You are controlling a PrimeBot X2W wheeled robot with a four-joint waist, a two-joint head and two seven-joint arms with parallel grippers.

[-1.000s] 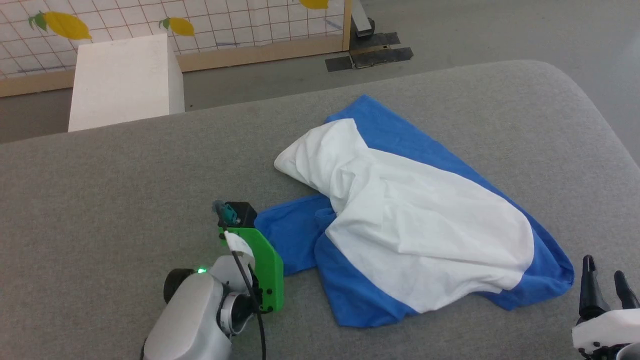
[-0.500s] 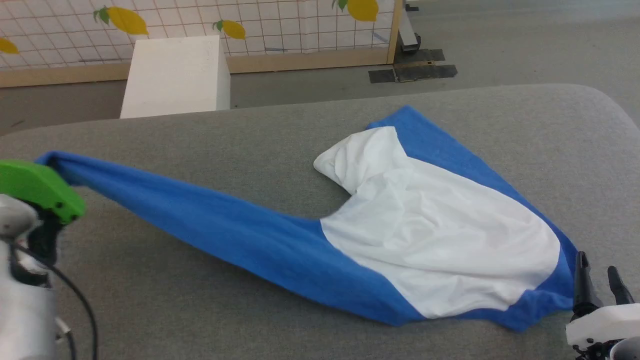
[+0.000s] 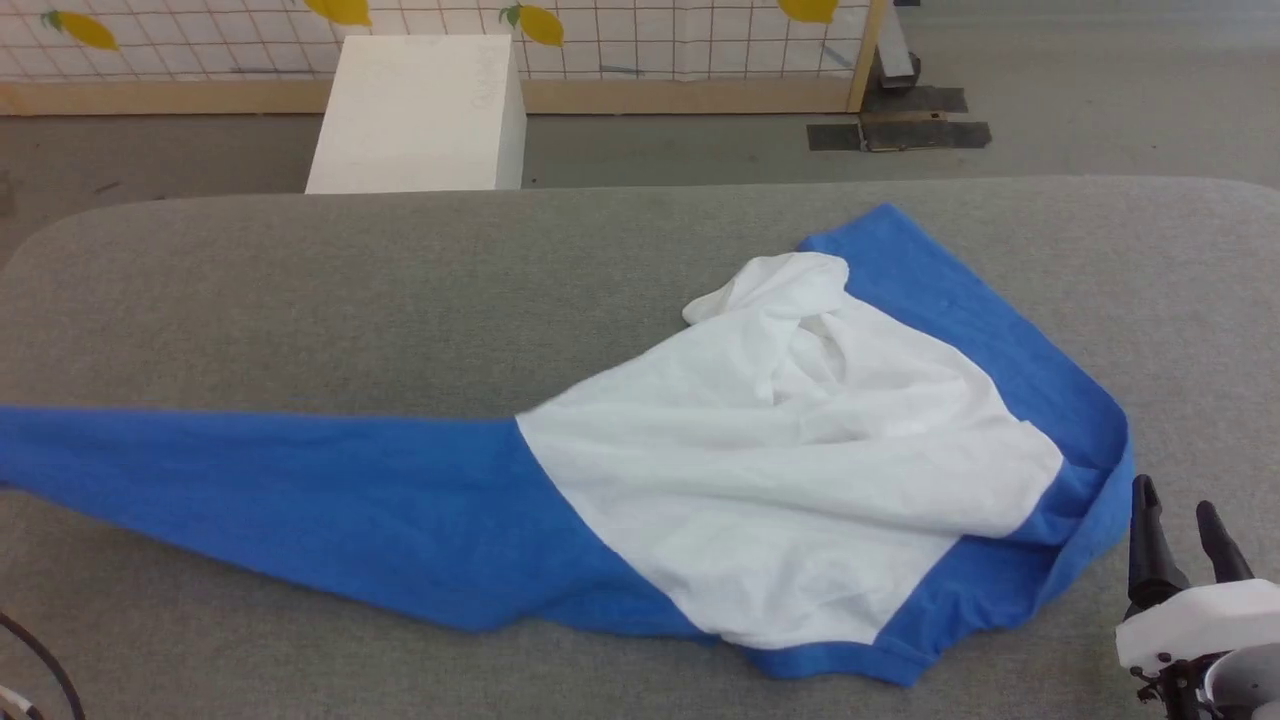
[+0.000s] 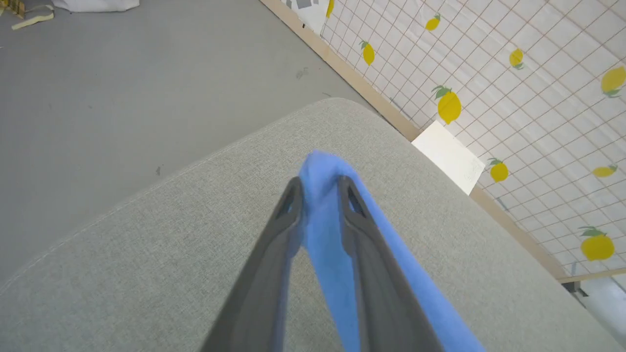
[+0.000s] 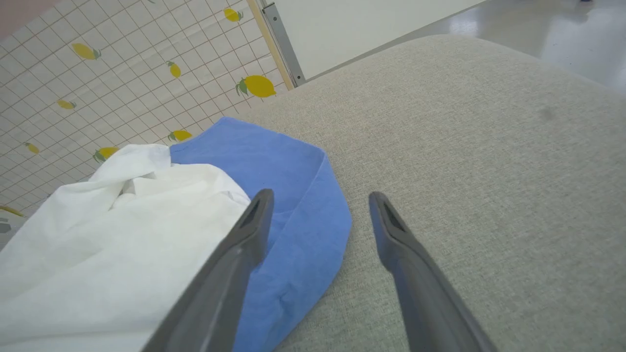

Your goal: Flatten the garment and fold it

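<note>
The garment lies on the grey padded table, its white body bunched at the middle right with blue cloth around its far and right edges. One blue sleeve is stretched flat toward the left edge of the head view. In the left wrist view my left gripper pinches that sleeve's end, which bulges out past the fingertips above the table's corner. My right gripper stands open at the lower right, just beside the garment's blue edge. Nothing sits between its fingers.
A white box stands on the floor beyond the table's far edge. Behind it runs a lemon-patterned grid wall with a wooden base. The table's rounded left corner is close to my left gripper. Bare grey surface lies right of the garment.
My left gripper has pulled the blue sleeve out from beside the body far to the left and left the head view. The head camera has shifted. The right gripper has moved left over the table.
</note>
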